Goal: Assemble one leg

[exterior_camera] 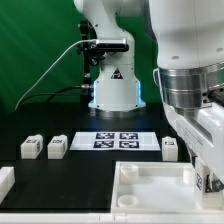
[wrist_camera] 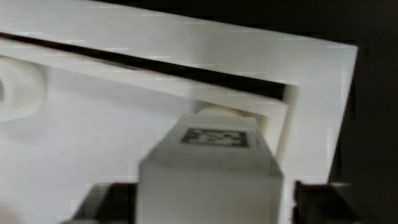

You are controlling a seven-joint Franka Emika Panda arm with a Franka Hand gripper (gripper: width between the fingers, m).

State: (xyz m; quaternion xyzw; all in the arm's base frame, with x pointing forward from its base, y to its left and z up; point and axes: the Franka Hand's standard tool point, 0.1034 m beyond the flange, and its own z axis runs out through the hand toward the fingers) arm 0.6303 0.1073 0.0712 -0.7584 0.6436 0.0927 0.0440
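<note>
Black table (exterior_camera: 60, 170) lay under the tray (exterior_camera: 150, 185); the gripper (wrist_camera: 217, 190) was opening around one leg (wrist_camera: 222, 138), jaws by its flat sides. It looked light, stiff and slippery.

This is a robotics lab set up for recorded experiments. A white robot arm (exterior_camera: 108, 45) stands on its base at the back of a matte black surface (exterior_camera: 60, 165), with black cables (exterior_camera: 45, 75) trailing from it, and a green backdrop (exterior_camera: 40, 40) hangs behind. The marker board (exterior_camera: 116, 140) lies flat on the surface, and small white blocks (exterior_camera: 57, 146) nearby carry the same black-and-white square tags, the kind used for camera tracking.
</note>
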